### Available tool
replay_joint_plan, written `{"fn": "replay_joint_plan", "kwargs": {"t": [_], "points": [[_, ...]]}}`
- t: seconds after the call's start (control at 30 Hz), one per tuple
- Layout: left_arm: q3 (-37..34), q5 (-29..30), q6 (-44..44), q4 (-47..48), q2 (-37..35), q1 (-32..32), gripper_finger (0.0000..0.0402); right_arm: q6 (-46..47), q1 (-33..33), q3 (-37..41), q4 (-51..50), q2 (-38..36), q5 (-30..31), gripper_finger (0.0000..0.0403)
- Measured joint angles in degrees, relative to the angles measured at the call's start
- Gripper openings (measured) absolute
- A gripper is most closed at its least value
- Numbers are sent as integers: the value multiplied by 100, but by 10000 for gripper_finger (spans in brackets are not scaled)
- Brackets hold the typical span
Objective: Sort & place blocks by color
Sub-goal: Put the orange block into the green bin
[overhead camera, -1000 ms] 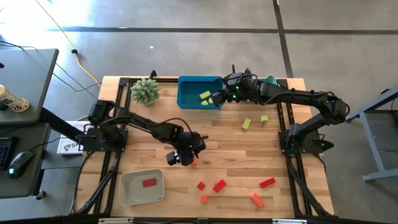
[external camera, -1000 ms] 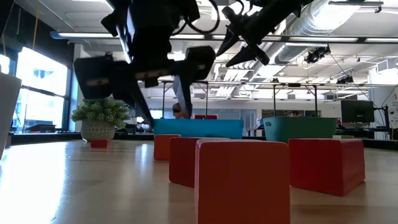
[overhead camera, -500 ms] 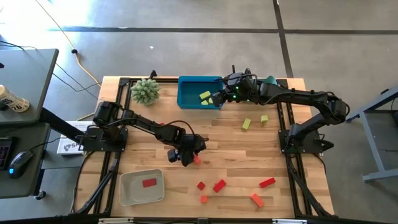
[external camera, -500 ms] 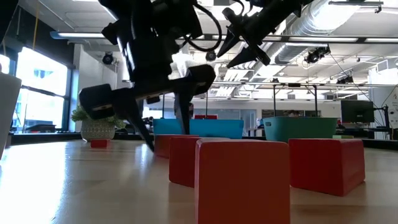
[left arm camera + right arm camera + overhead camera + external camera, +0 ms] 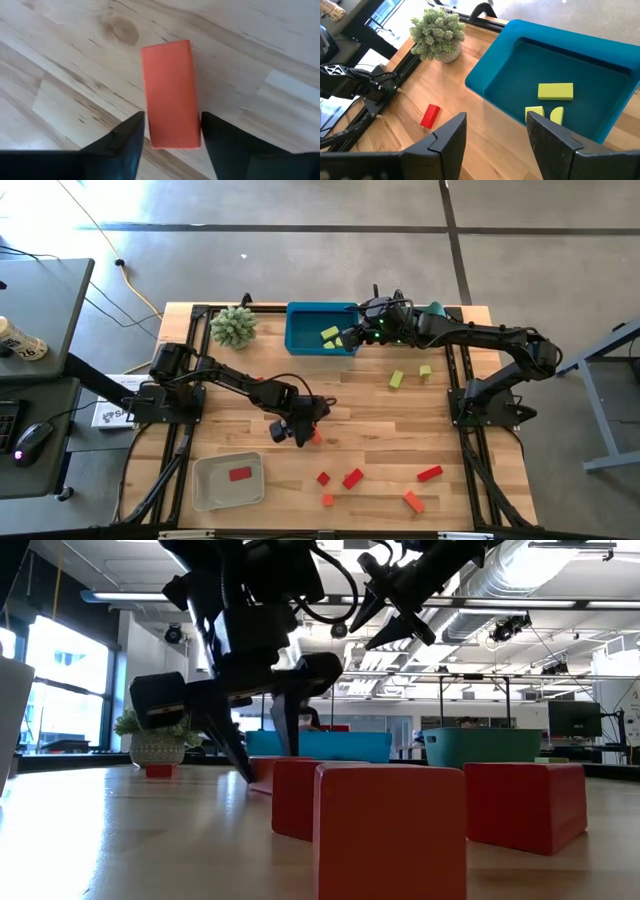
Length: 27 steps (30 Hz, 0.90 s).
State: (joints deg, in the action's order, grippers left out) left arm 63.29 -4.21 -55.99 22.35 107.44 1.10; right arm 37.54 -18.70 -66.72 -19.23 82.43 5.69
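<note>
An orange-red bar [image 5: 170,95] lies flat on the wood near the table's middle [image 5: 314,437]. My left gripper [image 5: 300,430] is down over it, open, with one finger along each long side of the bar's end [image 5: 172,140]; in the low view its fingertips [image 5: 265,765] reach the table top. My right gripper [image 5: 350,338] hangs open and empty over the near right corner of the blue tray [image 5: 300,340], which holds three yellow-green blocks [image 5: 555,91]. Two more yellow-green blocks [image 5: 397,379] rest on the table. My left gripper comes from above, pointing down, its fingers [image 5: 130,140] lying along the bar's long sides at one end [image 5: 172,140]. The gaps there are too thin to tell whether they touch. The bar lies flat on the table.
A grey tray [image 5: 205,490] at the near left holds one red block [image 5: 239,474]. Several red and orange blocks [image 5: 352,478] lie near the near edge, and a red bar [image 5: 430,116] lies by the left arm. A spiky plant [image 5: 233,326] and a teal bowl [image 5: 435,309] stand at the far edge.
My left gripper has come down from above the table until its fingertips reach the wood on either side of the orange-red bar, shifting slightly toward the table's far edge. The bar has shifted and turned a little.
</note>
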Motion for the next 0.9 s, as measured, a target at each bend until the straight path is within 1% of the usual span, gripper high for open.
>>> {"fn": "replay_joint_plan", "kwargs": {"t": [0.17, 0.27, 0.4, 0.5, 0.73, 0.9], "points": [[2, -7, 304, 9, -16, 5, 127, 0, 0, 0, -1, 0, 0, 194], [7, -7, 565, 3, -20, 7, 105, 4, 0, 0, 0, 0, 0, 194], [7, -7, 987, 3, -20, -31, 104, 48, 0, 0, -1, 1, -24, 194], [7, -7, 1342, 22, -40, -103, 104, 160, 0, 0, 0, 2, -246, 194], [0, 26, 1996, 22, -308, -445, 104, 654, 29, 2, 13, 2, -1204, 194], [0, 199, 2238, 12, -600, -704, 104, 897, 191, 2, 14, 2, -1630, 194]]}}
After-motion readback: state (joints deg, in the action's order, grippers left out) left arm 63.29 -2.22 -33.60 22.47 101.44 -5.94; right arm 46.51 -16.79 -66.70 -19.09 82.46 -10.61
